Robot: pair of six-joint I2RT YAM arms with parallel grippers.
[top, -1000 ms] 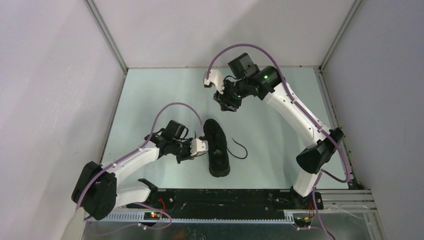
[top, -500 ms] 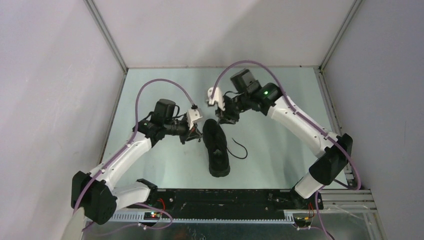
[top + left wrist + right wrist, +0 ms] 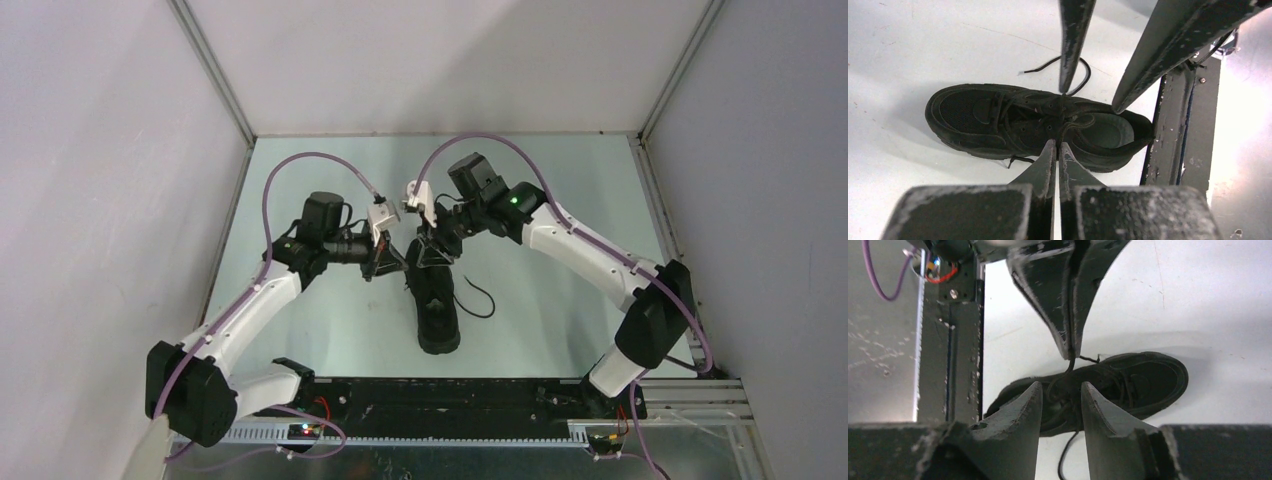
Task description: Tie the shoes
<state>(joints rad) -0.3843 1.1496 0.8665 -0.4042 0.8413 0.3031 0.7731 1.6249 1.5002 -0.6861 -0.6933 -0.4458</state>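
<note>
The black shoe [image 3: 438, 315] lies on the pale table, its far end under both grippers. It also shows in the left wrist view [image 3: 993, 117] and the right wrist view [image 3: 1138, 382]. My left gripper [image 3: 396, 265] is shut, its tips [image 3: 1057, 143] just above the shoe's lacing. In the right wrist view a thin black lace [image 3: 1069, 364] runs from its shut tips down to the shoe. My right gripper [image 3: 430, 256] is open over the lacing, its fingers [image 3: 1034, 395] either side of a lace. A loose lace end [image 3: 482, 298] curls on the table right of the shoe.
A black rail [image 3: 450, 395] runs along the table's near edge, close behind the shoe's heel. Grey walls close in the table on the left, back and right. Purple cables arc over both arms.
Both grippers have moved in over the shoe's lacing. The left came up from the shoe's left side; the right came down from the far side. They now nearly meet tip to tip.
</note>
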